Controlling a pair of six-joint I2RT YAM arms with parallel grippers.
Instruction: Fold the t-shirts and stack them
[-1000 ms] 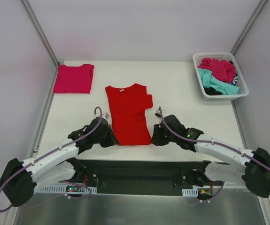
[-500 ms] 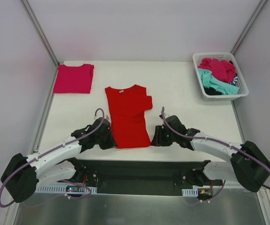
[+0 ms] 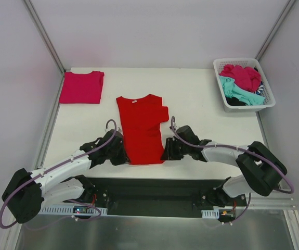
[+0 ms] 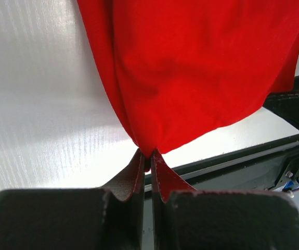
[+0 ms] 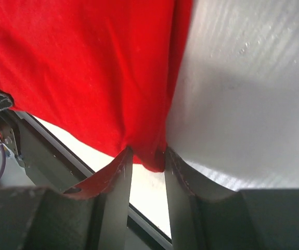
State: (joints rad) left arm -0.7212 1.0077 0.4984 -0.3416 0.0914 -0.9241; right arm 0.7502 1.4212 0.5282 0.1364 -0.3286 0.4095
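The left arm point(image 3: 61, 167) and right arm point(image 3: 226, 152) have white shells, bulky black joints, a looping mauve cable point(image 3: 109, 121) and dark moulded gripper fingers point(image 4: 128, 179).

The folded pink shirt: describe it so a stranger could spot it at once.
Start at the white table and go to its far left corner. The magenta-pink t-shirt lies there alone, folded into a flat rectangle; the red t-shirt sits mid-table, and the other pink one is crumpled in the basket at far right.

The white table point(image 3: 206, 112) is bearing a red t-shirt point(image 3: 141, 127) near its front edge, a folded magenta-pink t-shirt point(image 3: 81, 87) far left, and a white basket point(image 3: 266, 102) far right.
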